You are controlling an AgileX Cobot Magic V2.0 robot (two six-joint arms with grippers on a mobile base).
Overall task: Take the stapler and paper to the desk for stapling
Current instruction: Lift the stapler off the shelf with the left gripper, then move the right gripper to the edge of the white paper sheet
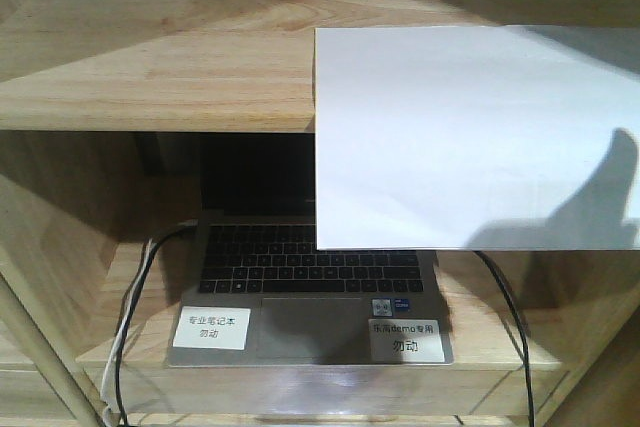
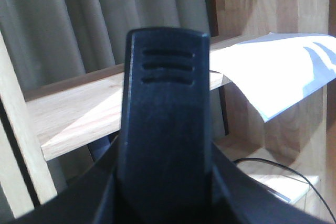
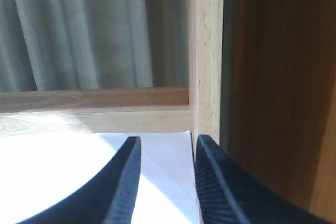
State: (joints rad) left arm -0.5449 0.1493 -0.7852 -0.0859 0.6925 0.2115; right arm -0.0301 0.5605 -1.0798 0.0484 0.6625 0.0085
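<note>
The white paper (image 1: 470, 137) lies on the upper shelf board (image 1: 150, 77), and its front part hangs over the edge in front of the laptop. It also shows in the left wrist view, paper (image 2: 273, 72). In that view my left gripper (image 2: 165, 187) is shut on a black upright body with three slots, the stapler (image 2: 165, 114). My right gripper (image 3: 167, 148) is open just above the paper (image 3: 63, 177), its fingers straddling the sheet's right edge beside the wooden upright (image 3: 206, 51). Neither gripper appears in the front view. The desk is out of view.
An open laptop (image 1: 310, 287) with two white labels (image 1: 210, 327) sits on the lower shelf. Cables (image 1: 130, 317) run down on the left, and another cable (image 1: 505, 307) on the right. Grey curtains (image 2: 79, 19) hang behind the shelf unit. A dark brown panel (image 3: 278, 87) stands right of the upright.
</note>
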